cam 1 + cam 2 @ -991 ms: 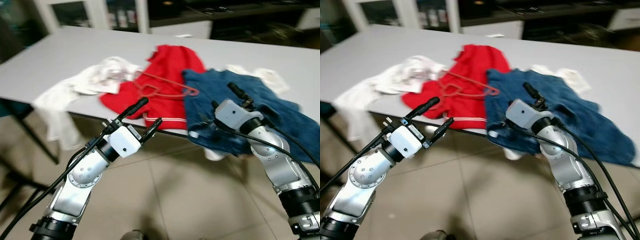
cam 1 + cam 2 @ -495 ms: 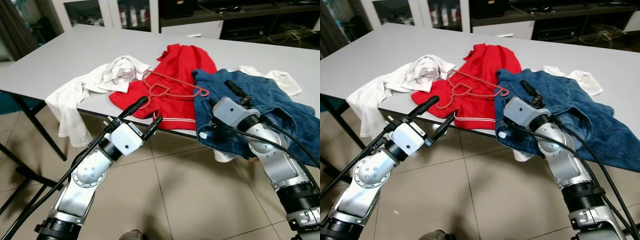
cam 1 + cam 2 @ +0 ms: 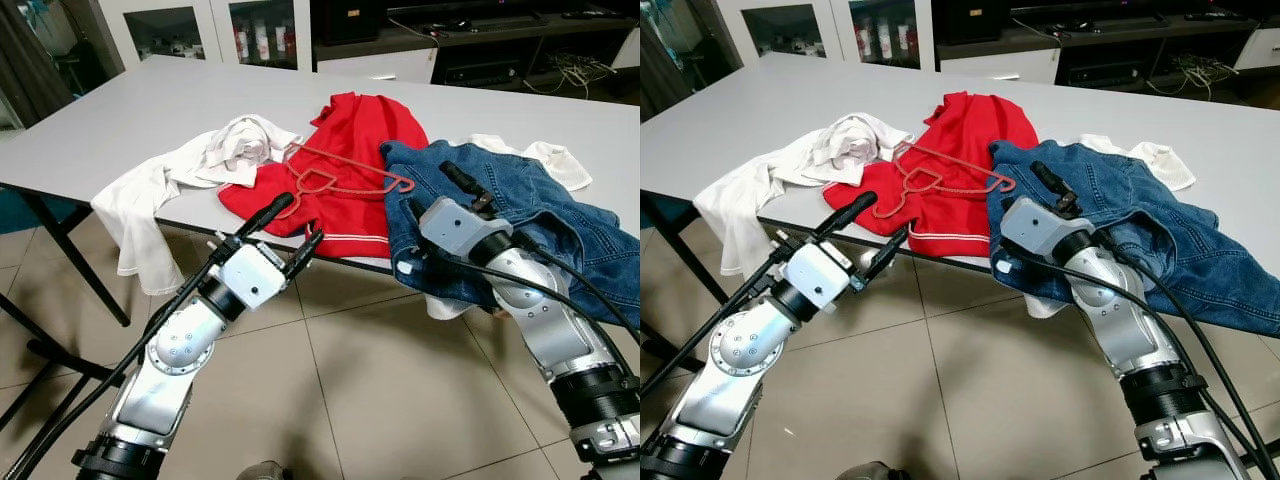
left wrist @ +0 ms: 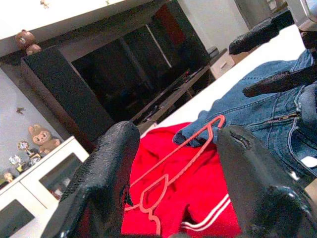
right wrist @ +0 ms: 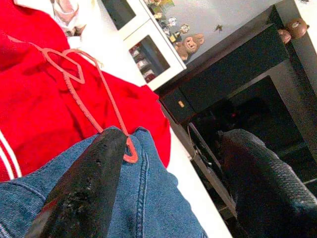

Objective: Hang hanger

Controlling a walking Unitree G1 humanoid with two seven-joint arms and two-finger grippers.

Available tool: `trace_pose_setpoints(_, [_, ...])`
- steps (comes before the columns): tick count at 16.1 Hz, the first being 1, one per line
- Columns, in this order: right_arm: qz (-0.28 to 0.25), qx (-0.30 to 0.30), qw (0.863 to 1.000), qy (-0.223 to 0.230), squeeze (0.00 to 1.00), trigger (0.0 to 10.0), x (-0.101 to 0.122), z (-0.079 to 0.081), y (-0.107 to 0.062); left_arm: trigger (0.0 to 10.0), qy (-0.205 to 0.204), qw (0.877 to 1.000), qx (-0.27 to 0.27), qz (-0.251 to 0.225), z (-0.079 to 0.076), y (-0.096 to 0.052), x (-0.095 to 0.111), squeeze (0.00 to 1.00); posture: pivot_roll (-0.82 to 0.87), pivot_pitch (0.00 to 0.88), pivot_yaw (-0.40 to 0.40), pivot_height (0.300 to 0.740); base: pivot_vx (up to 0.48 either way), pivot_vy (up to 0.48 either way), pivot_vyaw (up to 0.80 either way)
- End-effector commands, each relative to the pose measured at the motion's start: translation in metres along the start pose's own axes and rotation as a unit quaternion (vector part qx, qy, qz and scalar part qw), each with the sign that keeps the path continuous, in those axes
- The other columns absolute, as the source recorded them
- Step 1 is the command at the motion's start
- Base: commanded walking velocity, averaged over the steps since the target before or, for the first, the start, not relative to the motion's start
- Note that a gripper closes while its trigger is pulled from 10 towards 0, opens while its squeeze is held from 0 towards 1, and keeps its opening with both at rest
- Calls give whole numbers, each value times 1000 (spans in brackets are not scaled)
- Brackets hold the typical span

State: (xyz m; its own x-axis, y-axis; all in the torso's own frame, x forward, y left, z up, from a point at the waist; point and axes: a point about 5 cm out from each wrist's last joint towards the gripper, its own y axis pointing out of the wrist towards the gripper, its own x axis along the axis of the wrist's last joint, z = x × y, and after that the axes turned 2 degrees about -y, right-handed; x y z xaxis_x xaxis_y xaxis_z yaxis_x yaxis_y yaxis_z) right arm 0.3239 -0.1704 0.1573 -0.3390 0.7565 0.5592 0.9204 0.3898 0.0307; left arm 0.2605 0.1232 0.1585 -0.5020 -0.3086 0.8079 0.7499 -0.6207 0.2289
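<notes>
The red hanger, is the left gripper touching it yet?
Apart. In the left eye view the left gripper reaches over the table edge, with one fingertip in front of the hanger's near end.

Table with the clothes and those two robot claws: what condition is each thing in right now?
Red wire hanger: flat on the red garment, unheld.
Red garment: spread on the table.
Denim garment: crumpled, draped over the table edge.
White shirt: crumpled, hanging off the edge.
Left gripper: open, empty.
Right gripper: open, above the denim.
</notes>
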Motion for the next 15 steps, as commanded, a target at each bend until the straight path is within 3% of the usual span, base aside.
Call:
trace_pose_setpoints(1, [-11,6,1000,3,0,10000,4,0,4,10000,8,1000,2,0,2,2,1,0,-43,0,40,740,292,0,0])
trace_pose_setpoints(15, [-17,9,1000,5,0,10000,5,1,2,10000,9,1000,0,0,1,2,2,0,-42,0,44,740,308,0,0])
